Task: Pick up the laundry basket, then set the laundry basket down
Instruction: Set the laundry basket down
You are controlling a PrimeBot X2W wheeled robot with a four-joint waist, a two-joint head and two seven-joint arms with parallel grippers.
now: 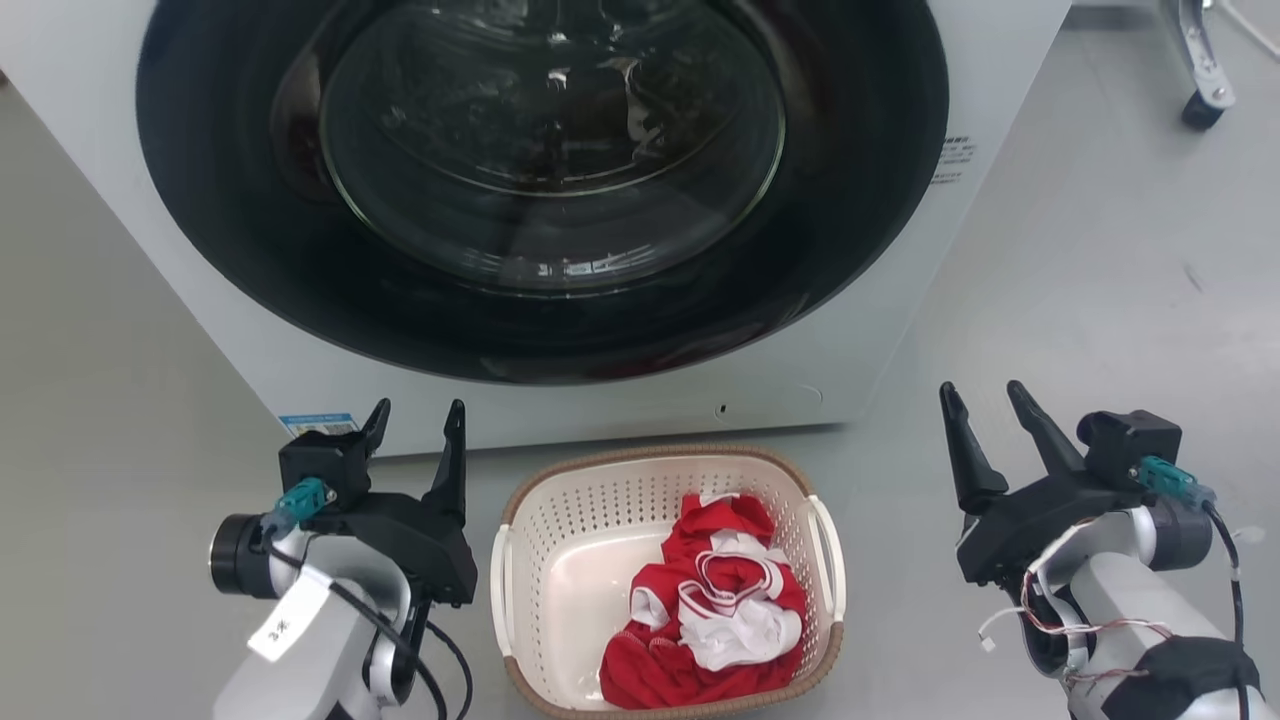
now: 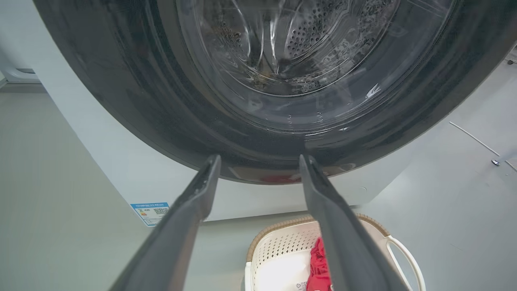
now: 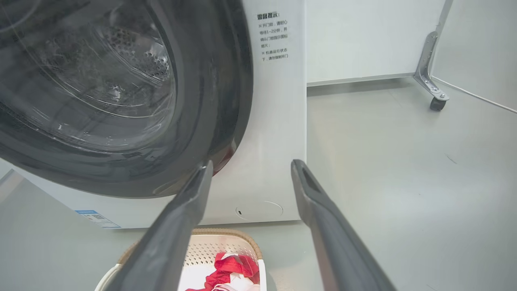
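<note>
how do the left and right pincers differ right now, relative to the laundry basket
The left pincer sits close beside the laundry basket, while the right pincer stands farther out from it. The left pincer's fingers point almost straight up the head view; the right pincer's fingers lean toward that view's left. Both are open, empty and not touching the laundry basket.

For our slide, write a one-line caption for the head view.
Open left gripper and open right gripper hover either side of the basket of red-and-white clothes, in front of the washing machine.
</note>
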